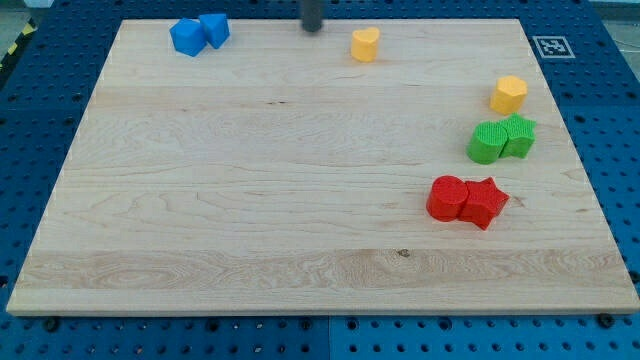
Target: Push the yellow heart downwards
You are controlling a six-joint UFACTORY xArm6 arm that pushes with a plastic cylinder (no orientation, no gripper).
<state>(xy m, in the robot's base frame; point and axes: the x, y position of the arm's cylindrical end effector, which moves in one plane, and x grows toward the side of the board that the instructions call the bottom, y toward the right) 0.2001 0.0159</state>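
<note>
The yellow heart (365, 44) lies near the view's top edge of the wooden board (250, 200), a little right of centre. My tip (312, 29) shows as a dark rod end at the view's top, just left of the yellow heart and apart from it, with a gap between them. It touches no block.
Two blue blocks (199, 33) sit together at the view's top left. A yellow hexagon-like block (508, 94) lies at the right, two green blocks (501, 139) below it, and a red cylinder and red star (466, 200) lower still. A marker tag (551, 46) is at the top right.
</note>
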